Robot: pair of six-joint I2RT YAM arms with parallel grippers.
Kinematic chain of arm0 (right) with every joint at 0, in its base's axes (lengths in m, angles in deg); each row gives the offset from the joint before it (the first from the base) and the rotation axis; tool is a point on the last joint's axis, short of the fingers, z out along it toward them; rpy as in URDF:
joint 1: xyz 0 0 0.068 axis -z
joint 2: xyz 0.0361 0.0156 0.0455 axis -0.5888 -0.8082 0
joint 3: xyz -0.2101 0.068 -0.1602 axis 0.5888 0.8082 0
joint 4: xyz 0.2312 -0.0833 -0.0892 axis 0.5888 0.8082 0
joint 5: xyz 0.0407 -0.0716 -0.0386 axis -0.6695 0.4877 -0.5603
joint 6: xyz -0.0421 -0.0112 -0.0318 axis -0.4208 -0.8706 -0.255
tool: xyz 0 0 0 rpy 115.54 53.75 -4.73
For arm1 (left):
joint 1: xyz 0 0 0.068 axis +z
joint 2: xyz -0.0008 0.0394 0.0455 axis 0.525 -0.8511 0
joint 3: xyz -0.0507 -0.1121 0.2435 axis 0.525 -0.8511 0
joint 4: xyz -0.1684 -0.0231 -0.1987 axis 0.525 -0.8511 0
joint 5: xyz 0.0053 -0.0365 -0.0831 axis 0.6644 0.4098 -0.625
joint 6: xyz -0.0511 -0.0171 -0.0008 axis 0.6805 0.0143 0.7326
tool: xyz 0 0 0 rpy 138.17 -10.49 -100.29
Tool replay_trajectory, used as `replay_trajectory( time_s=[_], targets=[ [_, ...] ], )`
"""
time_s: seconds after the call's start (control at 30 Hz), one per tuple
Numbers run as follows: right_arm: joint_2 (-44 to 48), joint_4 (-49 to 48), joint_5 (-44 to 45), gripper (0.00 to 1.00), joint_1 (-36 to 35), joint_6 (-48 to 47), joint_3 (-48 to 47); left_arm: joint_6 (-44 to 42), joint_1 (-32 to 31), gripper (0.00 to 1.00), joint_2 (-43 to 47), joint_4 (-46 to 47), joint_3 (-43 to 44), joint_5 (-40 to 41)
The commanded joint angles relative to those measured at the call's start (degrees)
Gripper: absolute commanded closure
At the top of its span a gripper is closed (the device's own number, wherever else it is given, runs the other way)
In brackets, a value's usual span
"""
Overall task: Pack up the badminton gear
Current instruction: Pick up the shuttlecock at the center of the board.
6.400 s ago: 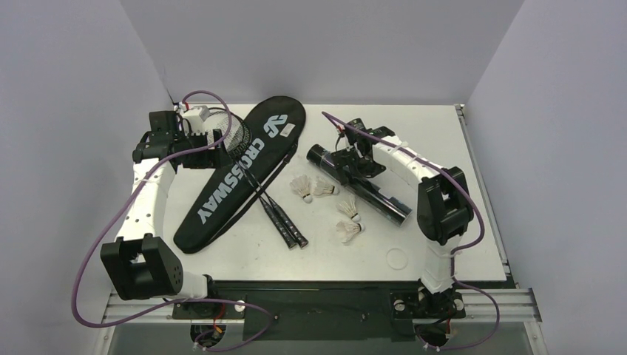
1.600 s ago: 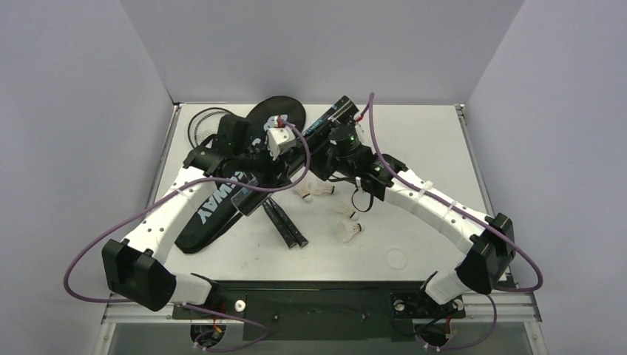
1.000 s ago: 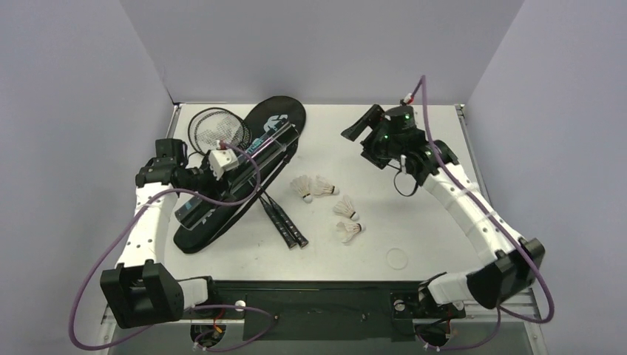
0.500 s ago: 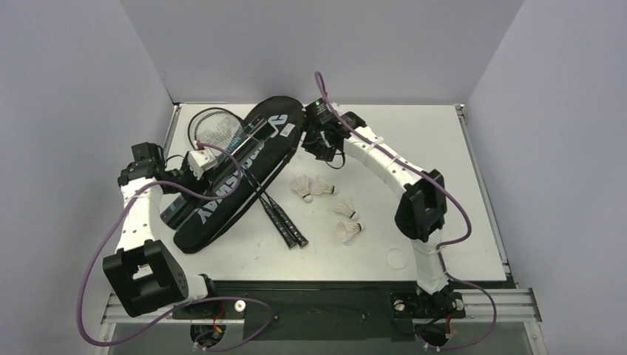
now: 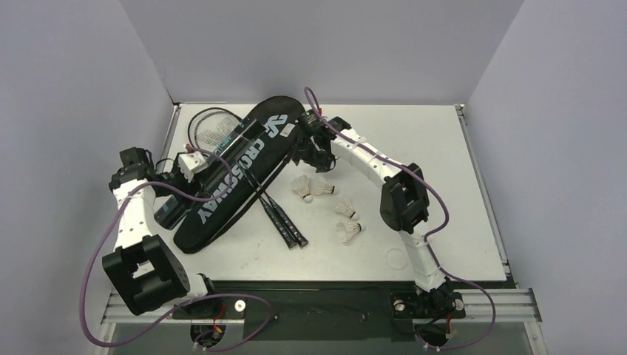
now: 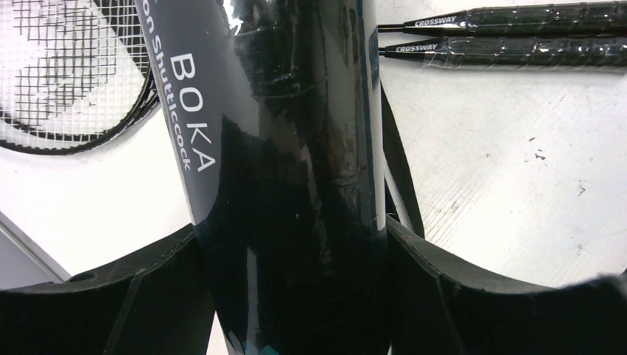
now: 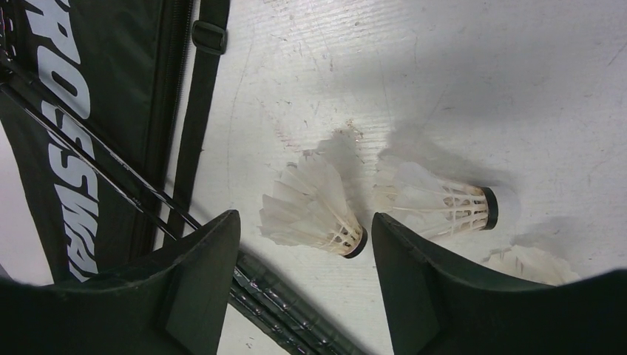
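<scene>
The flat white table (image 5: 458, 192), scuffed and speckled in the wrist views, carries a black fabric teardrop racket bag (image 5: 222, 191) lettered "CROSSWAY", lying slantwise at left centre. Along the bag's left edge runs a long glossy black tube (image 6: 296, 163), a smooth cylinder. The left gripper (image 6: 292, 251) clamps it from both sides, jaws wide and filled by the tube. Two thin black rackets (image 5: 281, 220) lie side by side across the bag, with their strung oval heads past its far-left edge and their wrapped grips on bare table. Four white feather shuttlecocks (image 5: 346, 208) lie loose just right of the grips. The right gripper (image 7: 304, 222) hangs over them with jaws parted, holding nothing.

Only the top view shows all four shuttlecocks. The right wrist view shows two whole, with dark-banded bases, one lying in the gap between the fingers. Only the left wrist view lets the tube's pale "BOKA" print be read.
</scene>
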Motion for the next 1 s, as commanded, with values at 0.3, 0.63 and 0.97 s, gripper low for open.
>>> replay_trajectory(
  time_s=[0.3,0.63,0.97],
  targets=[
    [-5.87,2.59,-0.5,0.51,-1.78,1.28,-4.4,-2.66,-0.13,0.39,4.43,8.02,-7.05,-8.25],
    [-5.17,2.52,-0.71,0.62,-2.0,1.37,-2.23,-7.44,-0.57,0.51,2.33,7.48,-6.27,-11.36],
    [-1.14,2.49,-0.37,0.9,-1.8,0.15,1.17,-13.19,-0.61,0.56,1.3,3.54,-4.46,-12.56]
  ],
)
